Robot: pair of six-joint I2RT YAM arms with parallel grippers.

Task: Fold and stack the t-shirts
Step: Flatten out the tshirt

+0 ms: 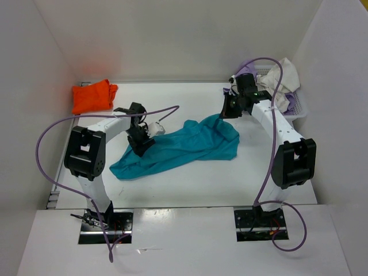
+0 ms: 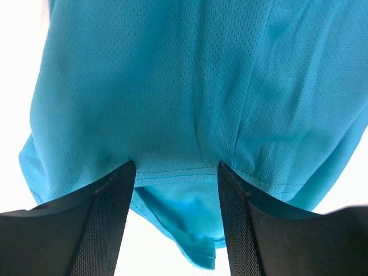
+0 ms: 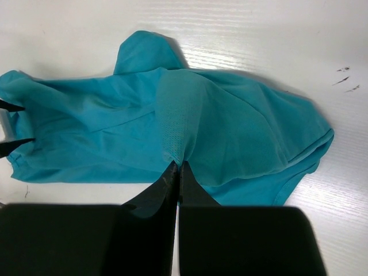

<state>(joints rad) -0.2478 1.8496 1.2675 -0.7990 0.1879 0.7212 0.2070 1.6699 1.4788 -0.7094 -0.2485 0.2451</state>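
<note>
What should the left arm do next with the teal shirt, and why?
Probably close the left pincer on the hem of the teal shirt: its fingers stand apart with that edge lying between them, while the right pincer is shut on a pinch of the same shirt. With both ends held, the crumpled shirt could be pulled flat.

The left arm (image 1: 100, 129) reaches forward and inward. The left gripper (image 2: 175, 167) tilts down, its fingers (image 2: 109, 213) well apart. The right arm (image 1: 276, 123) stretches toward the far side, wrist bent inward. The right gripper (image 3: 177, 167) has its fingers pressed together, seemingly pinching a fold of the teal t-shirt (image 3: 230, 132).
</note>
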